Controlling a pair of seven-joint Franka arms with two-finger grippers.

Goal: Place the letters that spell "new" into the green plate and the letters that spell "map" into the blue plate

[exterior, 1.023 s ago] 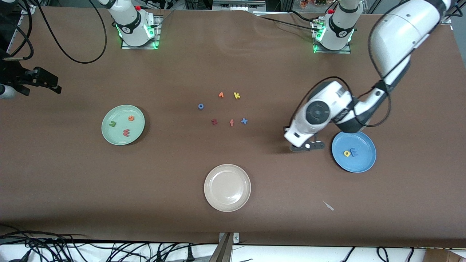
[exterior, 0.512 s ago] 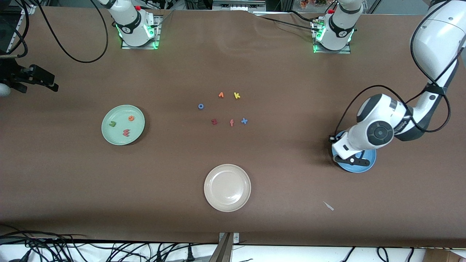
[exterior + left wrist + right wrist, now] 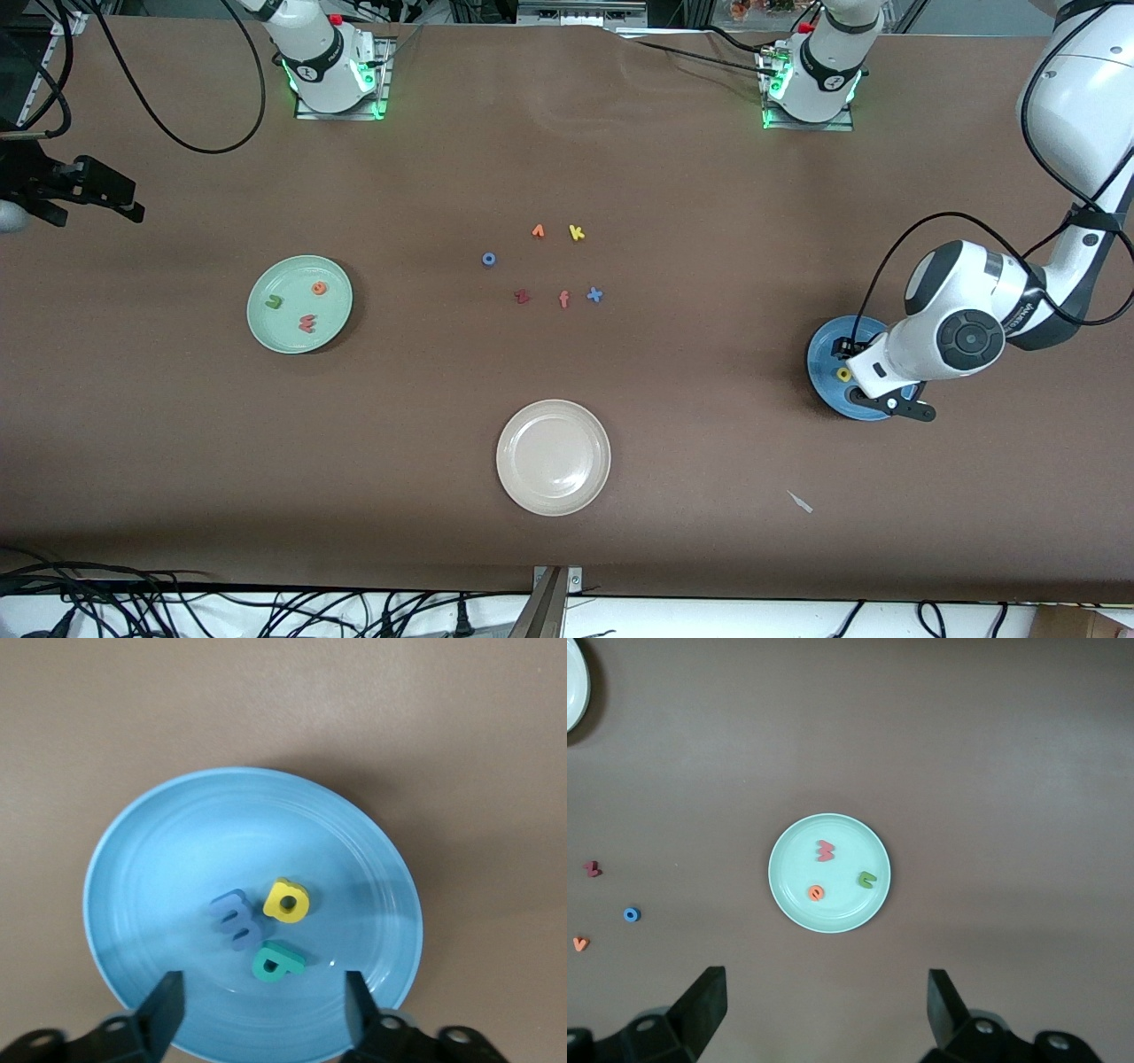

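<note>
The blue plate [image 3: 824, 350] [image 3: 177, 842] lies toward the left arm's end of the table. In it lie a blue m [image 3: 235, 919], a yellow a [image 3: 286, 900] [image 3: 843, 374] and a teal p [image 3: 277, 961]. My left gripper [image 3: 263, 988] [image 3: 866, 387] hangs open just above the plate, with nothing between its fingers. The green plate [image 3: 266, 330] [image 3: 793, 877] toward the right arm's end holds a green n [image 3: 274, 301], an orange e [image 3: 319, 287] and a pinkish-red w [image 3: 306, 322]. High above, my right gripper [image 3: 824, 992] waits open and empty.
A beige plate [image 3: 554, 456] sits near the front camera. Mid-table lie loose letters: a blue o [image 3: 488, 259], a small orange letter [image 3: 538, 231], a yellow k [image 3: 577, 233], a dark red z [image 3: 522, 297], an orange f [image 3: 563, 299] and a blue x [image 3: 594, 295].
My left gripper swung from beside the blue plate to over it and opened. The teal p now lies in the plate with the m and a. The right arm barely moved.
</note>
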